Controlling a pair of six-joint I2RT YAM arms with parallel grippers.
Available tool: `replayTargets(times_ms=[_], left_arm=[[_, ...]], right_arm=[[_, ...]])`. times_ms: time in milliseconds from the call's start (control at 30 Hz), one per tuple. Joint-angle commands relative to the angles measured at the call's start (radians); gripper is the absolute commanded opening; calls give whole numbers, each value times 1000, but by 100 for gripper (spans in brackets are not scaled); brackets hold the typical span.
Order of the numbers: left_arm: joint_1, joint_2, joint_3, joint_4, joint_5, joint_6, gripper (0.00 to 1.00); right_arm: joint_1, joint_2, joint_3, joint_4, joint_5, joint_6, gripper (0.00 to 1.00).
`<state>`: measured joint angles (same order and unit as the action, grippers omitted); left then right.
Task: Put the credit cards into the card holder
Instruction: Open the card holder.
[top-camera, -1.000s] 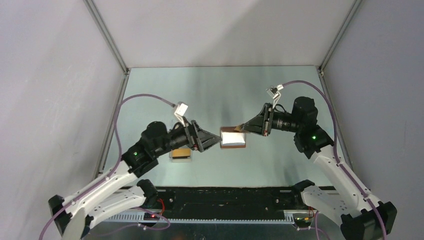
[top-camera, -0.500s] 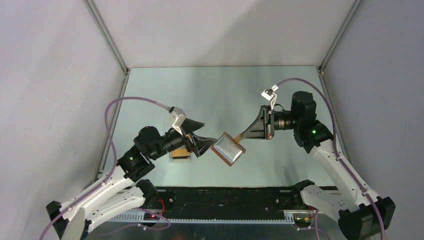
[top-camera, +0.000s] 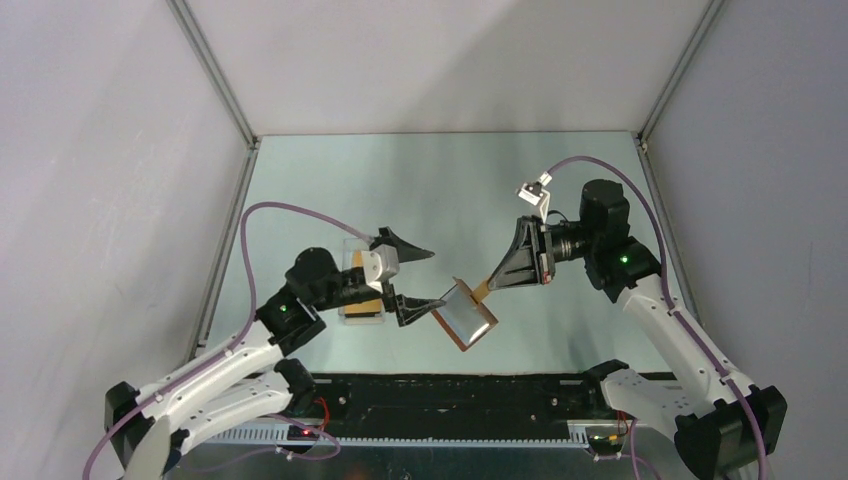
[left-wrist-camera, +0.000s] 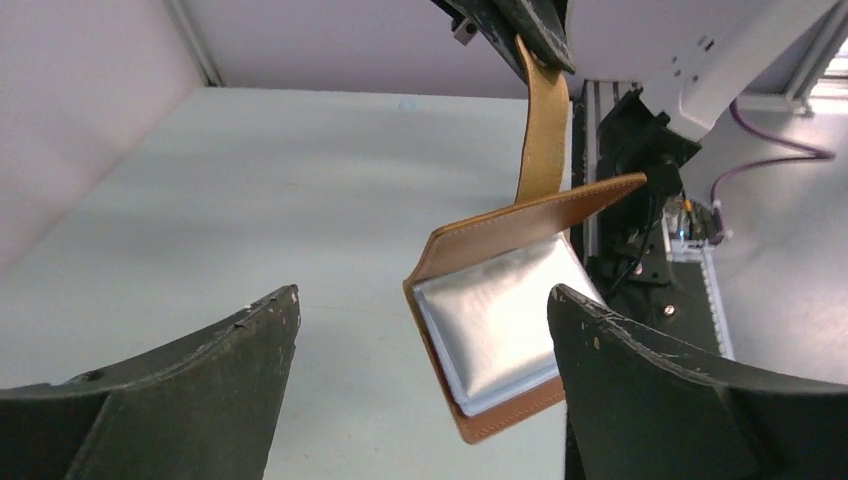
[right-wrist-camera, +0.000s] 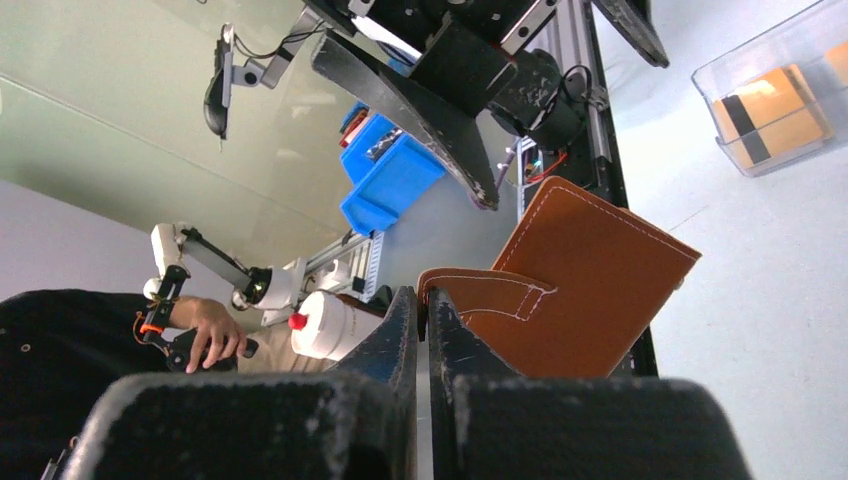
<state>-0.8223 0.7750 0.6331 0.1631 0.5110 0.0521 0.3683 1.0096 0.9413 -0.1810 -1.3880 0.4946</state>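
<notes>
Dangling one card holder (top-camera: 466, 317), right gripper (top-camera: 488, 286); left gripper (top-camera: 436, 277) gaping.

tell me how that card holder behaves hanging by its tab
Probably floppy: the card holder dangles open from its leather tab, pinched in the right claw. Likely light, since that thin tab bears it; apt to swing when nudged.
</notes>
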Motion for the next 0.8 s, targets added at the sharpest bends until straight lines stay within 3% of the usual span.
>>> replayTargets(times_ms=[0,300,500,633,700,767], left_arm=[[-4,42,0,100,104,164,96],[-19,203,99,113,255,268,89],[-43,280,152,116,299,282,70],[-51,293,161,116,320,294,40],[-51,286,155,117,318,292,12],[-51,271,149,118,302,269,2]], right_arm=[[0,-19,45,43,-57,22,0],[10,-19,47,40,-54,20,0],[12,-17,47,34,-47,19,0],[11,-18,46,8,-32,-2,0],[4,-20,46,0,-15,-7,0],[-10,-29,47,-19,24,-19,4]])
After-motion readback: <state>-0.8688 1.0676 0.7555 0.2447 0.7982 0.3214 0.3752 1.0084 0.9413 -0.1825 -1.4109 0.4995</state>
